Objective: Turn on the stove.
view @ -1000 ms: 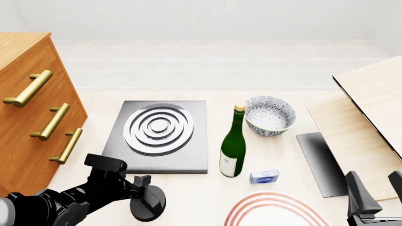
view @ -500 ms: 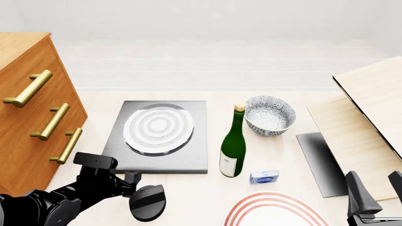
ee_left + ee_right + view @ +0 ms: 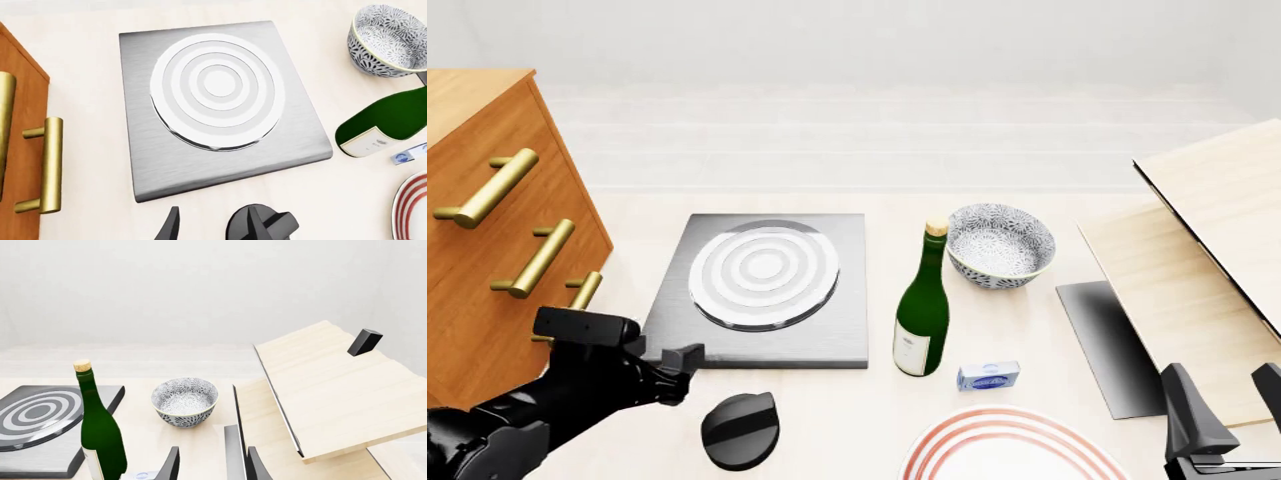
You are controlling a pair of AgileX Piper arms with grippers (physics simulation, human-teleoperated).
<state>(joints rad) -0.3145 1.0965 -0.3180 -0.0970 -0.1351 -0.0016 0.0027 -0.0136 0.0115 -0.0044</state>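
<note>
The stove (image 3: 827, 330) is a flat dark-grey slab with one round burner (image 3: 763, 272) whose rings all look pale white; it fills the left wrist view too, as stove (image 3: 293, 145) and burner (image 3: 217, 90). Its separate black knob (image 3: 738, 430) lies on the table in front of the slab, ridge turned diagonally. My left gripper (image 3: 667, 362) hovers open up and to the left of the knob, not touching it. In the left wrist view the knob (image 3: 280, 227) shows behind one finger of the left gripper (image 3: 212, 227). My right gripper (image 3: 1228, 405) stays open at the near right, holding nothing, also open in its own view (image 3: 212, 465).
A wooden drawer cabinet (image 3: 494, 250) with brass handles stands left of the stove. Right of the slab are a green bottle (image 3: 922, 305), a patterned bowl (image 3: 1001, 245), a small blue box (image 3: 989, 376) and a red-ringed plate (image 3: 1014, 445). Slanted wooden boards (image 3: 1214, 250) rise at the right.
Earlier my left gripper was on the knob and the burner showed dark gaps between rings. The burner turned pale, the gripper let go and drew back left, away from the knob.
</note>
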